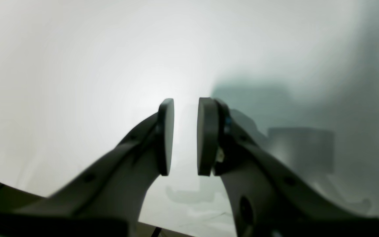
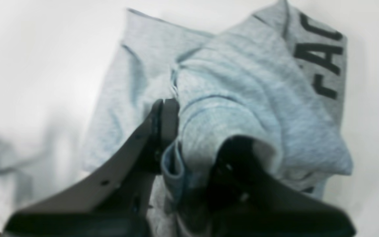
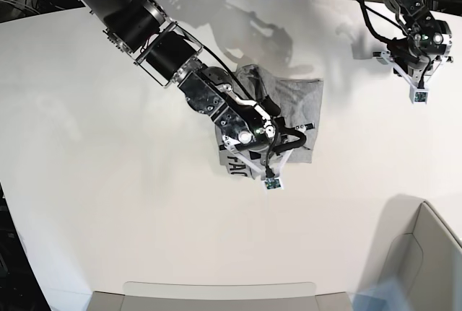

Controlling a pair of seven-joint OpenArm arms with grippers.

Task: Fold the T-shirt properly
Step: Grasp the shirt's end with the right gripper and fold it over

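Only readable text: black block caps "FAC" on the T-shirt (image 2: 262, 98), seen in the right wrist view, running along the cloth's right edge, cut off at a fold. Base view shows the same lettering at the shirt's lower left corner, small but readable.

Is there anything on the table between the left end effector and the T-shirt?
Nothing visible. The left end effector hangs open and empty off to one side, with only bare white table between it and the T-shirt. The right end effector is already shut on the cloth.
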